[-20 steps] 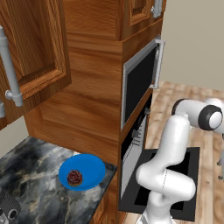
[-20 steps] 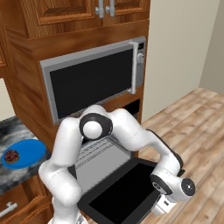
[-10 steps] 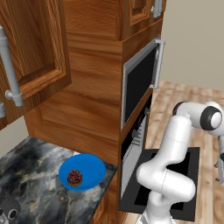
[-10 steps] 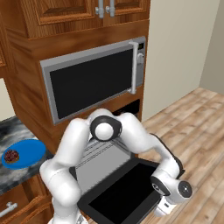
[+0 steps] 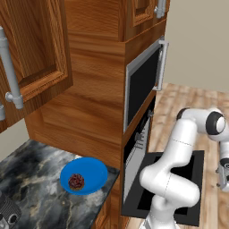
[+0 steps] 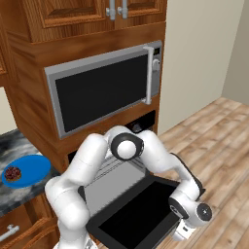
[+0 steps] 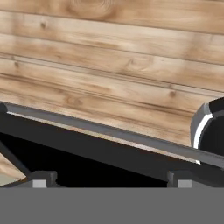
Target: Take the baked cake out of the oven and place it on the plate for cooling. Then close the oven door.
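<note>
1. The cake sits on the blue plate, on the counter left of the oven; judging by this, only closing remains.
2. Over the last second the arm's elbow has shifted slightly rightward and a little down, over the lowered oven door.
3. The gripper hangs low by the outer edge of the lowered oven door, jaws spread wide, holding nothing.
4. The door handle lies just ahead of the fingertips.

oven door glossy black glass, smooth; its handle matt grey metal bar; floor pale wood planks, visible grain and knots; cabinets warm brown wood, satin sheen; counter dark polished marble, white veins; plate smooth bright blue, matt; microwave frame brushed silver metal
</note>
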